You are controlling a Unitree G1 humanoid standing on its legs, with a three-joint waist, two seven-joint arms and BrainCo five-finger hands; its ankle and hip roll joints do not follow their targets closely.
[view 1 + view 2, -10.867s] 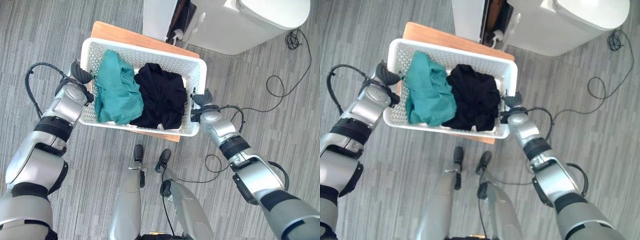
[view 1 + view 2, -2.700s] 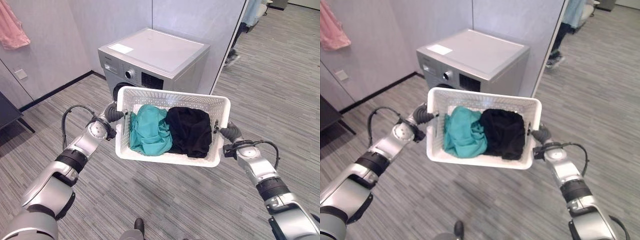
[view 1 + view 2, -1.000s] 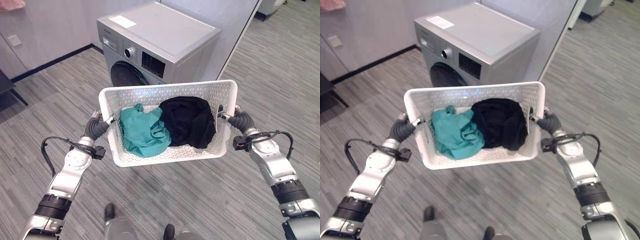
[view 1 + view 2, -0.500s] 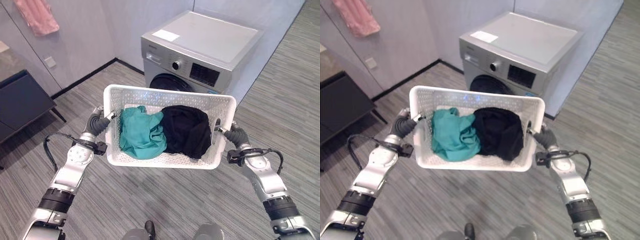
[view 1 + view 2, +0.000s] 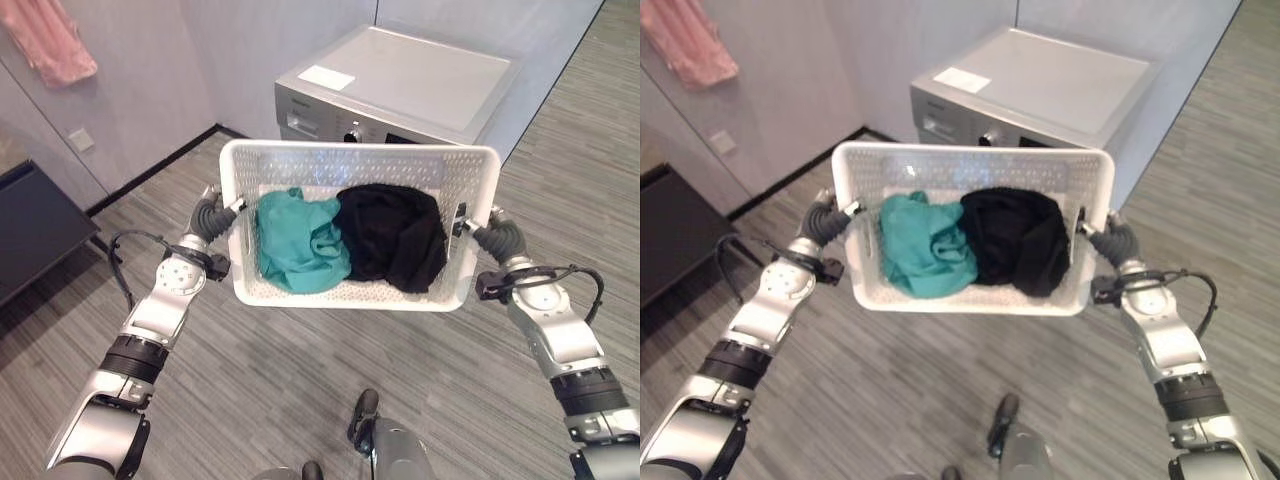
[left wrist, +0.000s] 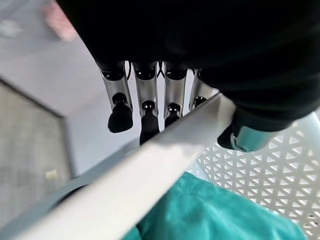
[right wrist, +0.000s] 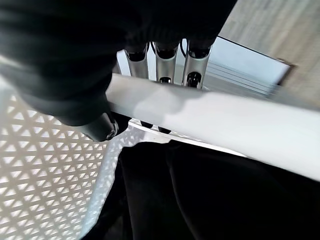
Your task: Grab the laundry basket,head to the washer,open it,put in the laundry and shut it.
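Note:
I carry a white perforated laundry basket [image 5: 350, 296] in the air between both hands. Inside lie a teal garment [image 5: 300, 243] on its left side and a black garment [image 5: 395, 235] on its right. My left hand [image 5: 208, 216] is shut on the basket's left rim; in the left wrist view its fingers [image 6: 144, 100] hook over the rim [image 6: 150, 165]. My right hand [image 5: 500, 240] is shut on the right rim, and its fingers [image 7: 162, 62] curl over the white edge [image 7: 225, 140]. The silver front-loading washer [image 5: 420, 85] stands just beyond the basket, with its door hidden behind it.
A grey wall runs behind the washer. A dark low cabinet [image 5: 35, 230] stands at the left, and a pink cloth [image 5: 50, 45] hangs on the wall above it. Grey striped floor [image 5: 260, 390] lies below the basket.
The view has shifted and the washer now sits closer behind the basket, its door hidden by the basket's far wall. Both hands keep their hold on the rims.

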